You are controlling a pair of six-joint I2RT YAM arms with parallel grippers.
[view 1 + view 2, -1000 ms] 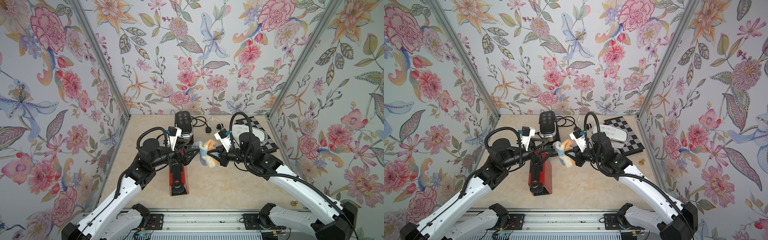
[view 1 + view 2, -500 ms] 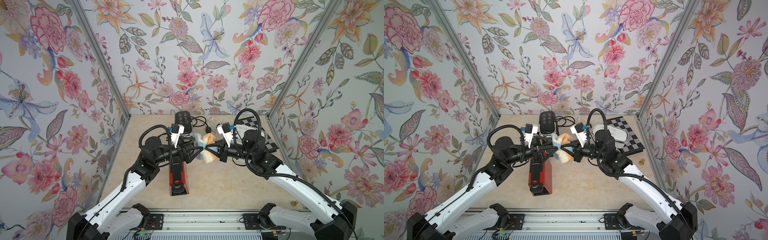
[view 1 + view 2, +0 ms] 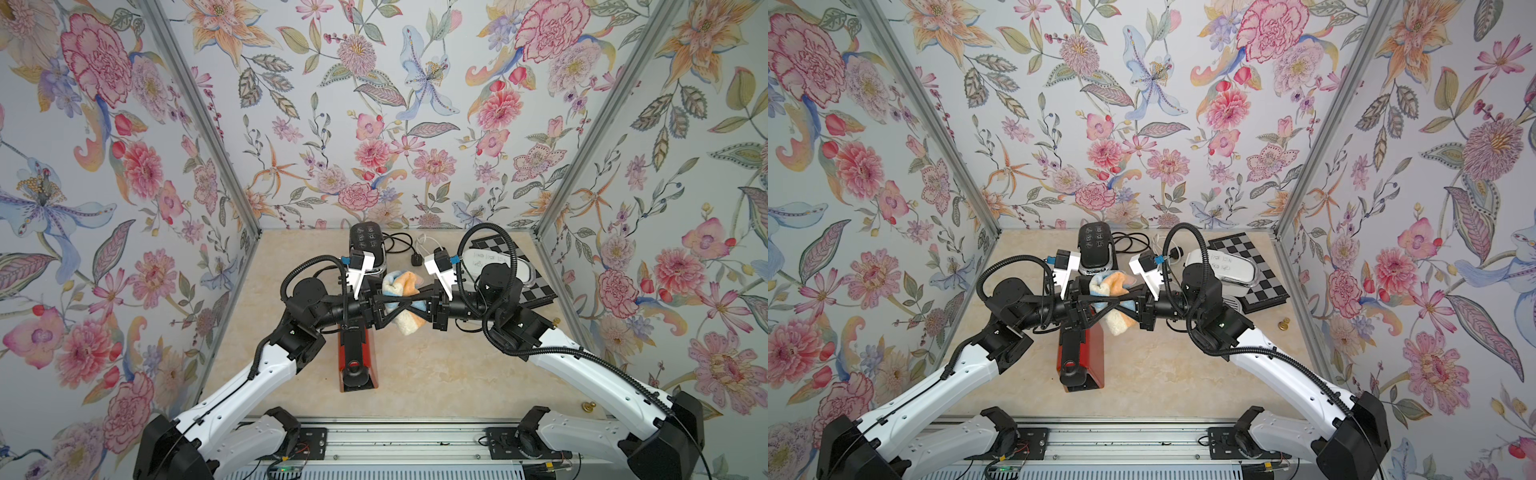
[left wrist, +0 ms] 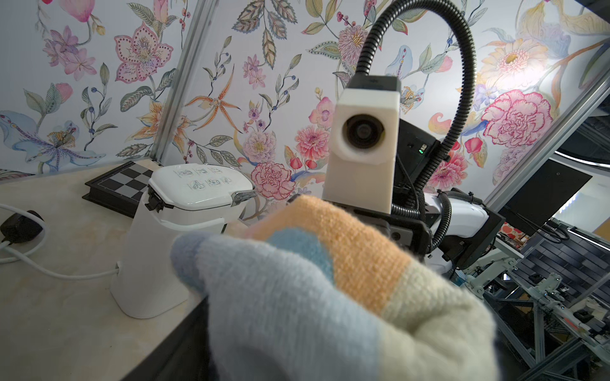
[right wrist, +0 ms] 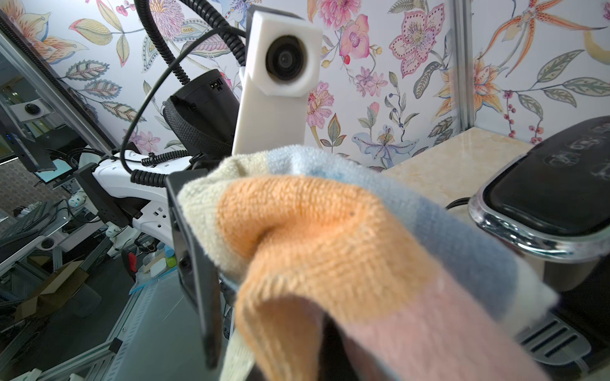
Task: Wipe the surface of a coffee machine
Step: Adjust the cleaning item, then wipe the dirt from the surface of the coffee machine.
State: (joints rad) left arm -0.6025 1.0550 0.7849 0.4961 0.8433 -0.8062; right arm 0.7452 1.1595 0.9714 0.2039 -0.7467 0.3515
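Left end effector (image 3: 401, 306) reached cloth (image 3: 405, 281), grip unclear; right end effector (image 3: 418, 305) clamped on cloth.

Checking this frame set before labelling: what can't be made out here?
Left gripper's hold on the striped cloth: jaw gap unseen in both top views; cloth fills its wrist view.
Right gripper's fingertips: buried in cloth, right wrist view.
Red coffee machine's rear: under the left arm, top views.
White coffee machine's lid markings: unreadably small.
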